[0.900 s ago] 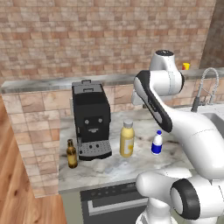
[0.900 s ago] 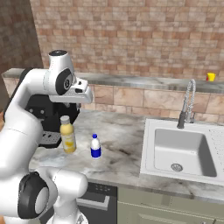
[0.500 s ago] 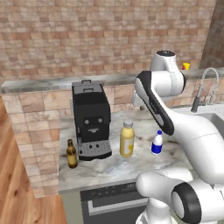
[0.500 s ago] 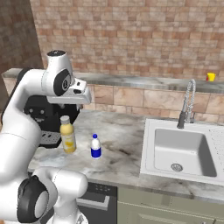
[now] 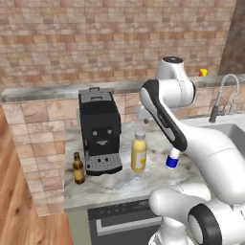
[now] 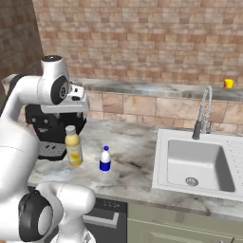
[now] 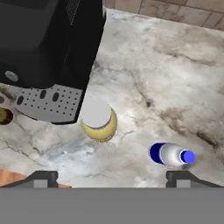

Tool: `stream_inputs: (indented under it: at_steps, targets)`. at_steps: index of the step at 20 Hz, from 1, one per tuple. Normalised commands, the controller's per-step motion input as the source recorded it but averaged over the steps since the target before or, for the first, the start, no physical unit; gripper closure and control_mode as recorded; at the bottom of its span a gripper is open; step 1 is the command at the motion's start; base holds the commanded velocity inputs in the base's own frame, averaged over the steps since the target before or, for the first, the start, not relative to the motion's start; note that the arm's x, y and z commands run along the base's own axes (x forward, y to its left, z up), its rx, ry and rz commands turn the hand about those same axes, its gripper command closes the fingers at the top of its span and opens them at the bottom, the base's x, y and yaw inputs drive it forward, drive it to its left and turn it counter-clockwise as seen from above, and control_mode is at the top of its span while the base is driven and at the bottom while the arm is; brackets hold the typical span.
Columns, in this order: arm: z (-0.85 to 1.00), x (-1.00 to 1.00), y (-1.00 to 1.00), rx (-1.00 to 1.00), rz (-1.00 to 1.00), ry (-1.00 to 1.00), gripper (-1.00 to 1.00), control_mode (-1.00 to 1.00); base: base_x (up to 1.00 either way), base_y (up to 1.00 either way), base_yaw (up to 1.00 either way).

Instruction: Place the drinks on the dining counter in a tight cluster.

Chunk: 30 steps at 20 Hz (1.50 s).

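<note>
Three drinks stand upright on the marble dining counter point(image 6: 135, 142). The tall yellow bottle point(image 5: 139, 152) point(image 6: 73, 146) with a pale cap is just to the right of the coffee machine. To its right stands the small blue-and-white bottle point(image 5: 172, 159) point(image 6: 105, 159). The slim brown bottle point(image 5: 78, 169) is at the machine's left. My gripper point(image 7: 111, 178) hovers open high above them, holding nothing. In the hand view the yellow bottle point(image 7: 98, 119) is below centre, the blue one point(image 7: 171, 154) to the right, and the brown one point(image 7: 4, 116) at the left edge.
A black coffee machine point(image 5: 99, 129) point(image 7: 43, 52) stands at the counter's left against the raised brick ledge. A sink point(image 6: 197, 159) with a faucet point(image 6: 204, 111) lies to the right. A small yellow object point(image 6: 228, 83) sits on the ledge. Wood floor point(image 5: 19, 210) lies beyond the counter's left end.
</note>
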Motion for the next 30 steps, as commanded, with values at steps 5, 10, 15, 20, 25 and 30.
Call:
stream_inputs:
  at_steps: [5, 10, 15, 20, 25, 30]
  targets:
    - [-0.01, 0.27, 0.34, 0.0, 0.12, 0.0, -1.0, -1.0, 0.0, 0.0, 0.0]
    - [-0.02, 0.42, 0.08, 0.0, 0.06, 0.0, -1.0, -1.0, 0.0, 0.0, 0.0]
    - [-0.08, 0.19, 0.0, 0.0, 0.0, 0.04, -1.0, -1.0, 0.0, 0.0, 0.0]
    - [-0.2, 0.0, 0.0, -0.01, 0.0, 0.18, -1.0, -1.0, 0.0, 0.0, 0.0]
    - [-0.16, -0.2, 0.0, 0.0, 0.0, 0.12, -1.0, -1.0, 0.0, 0.0, 0.0]
    - [0.0, -0.05, 0.0, 0.0, 0.0, 0.09, -1.0, -1.0, 0.0, 0.0, 0.0]
